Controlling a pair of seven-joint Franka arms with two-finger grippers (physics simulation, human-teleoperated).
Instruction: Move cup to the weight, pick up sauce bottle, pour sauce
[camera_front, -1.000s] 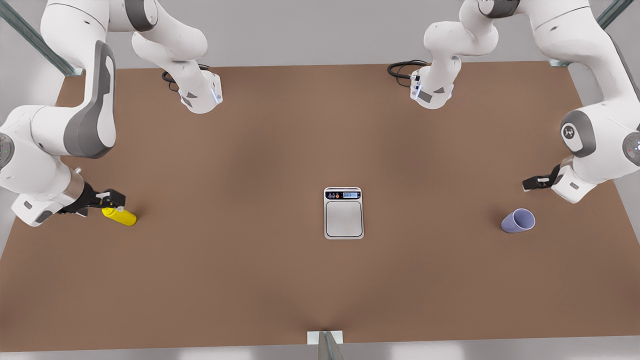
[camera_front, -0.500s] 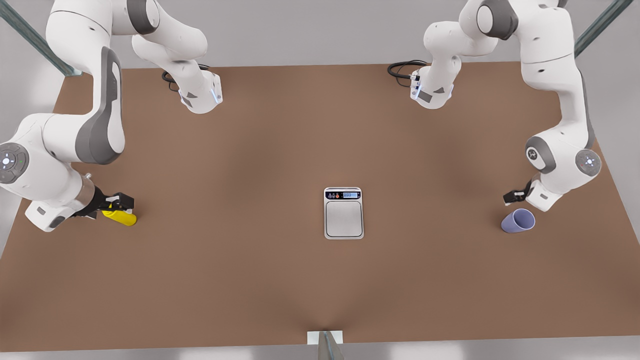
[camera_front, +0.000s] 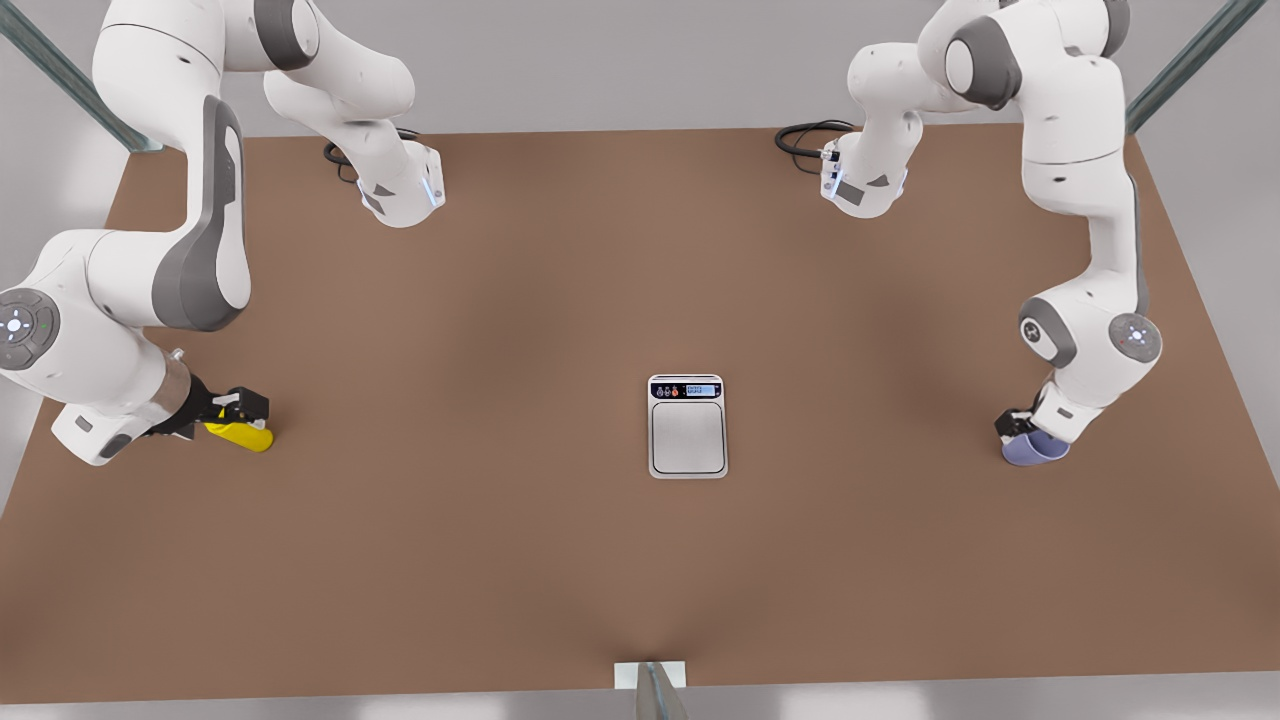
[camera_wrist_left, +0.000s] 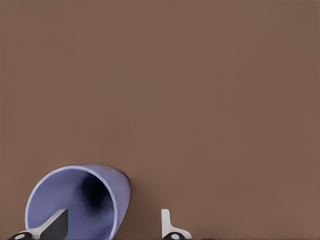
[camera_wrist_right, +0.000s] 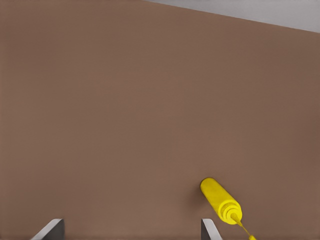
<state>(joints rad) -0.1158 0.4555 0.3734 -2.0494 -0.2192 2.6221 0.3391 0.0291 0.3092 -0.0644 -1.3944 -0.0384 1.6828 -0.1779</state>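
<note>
The lavender cup stands at the front view's right, partly hidden by my left gripper, which is down on it. In the left wrist view the cup shows its dark inside. The left gripper is open, with one finger inside the mouth and the other outside the wall. The yellow sauce bottle stands upright at the front view's left, and my right gripper stands open just over it. Seen from the right wrist, the sauce bottle stands beside one fingertip. The weight sits mid-table.
The brown table stretches wide between the two arms around the scale. Both arm bases stand at the far edge with black cables. A small metal bracket sits at the near edge.
The left gripper has swung down and in from the table's edge onto the cup, now covering part of it. The right gripper shifted slightly further over the sauce bottle, then held.
</note>
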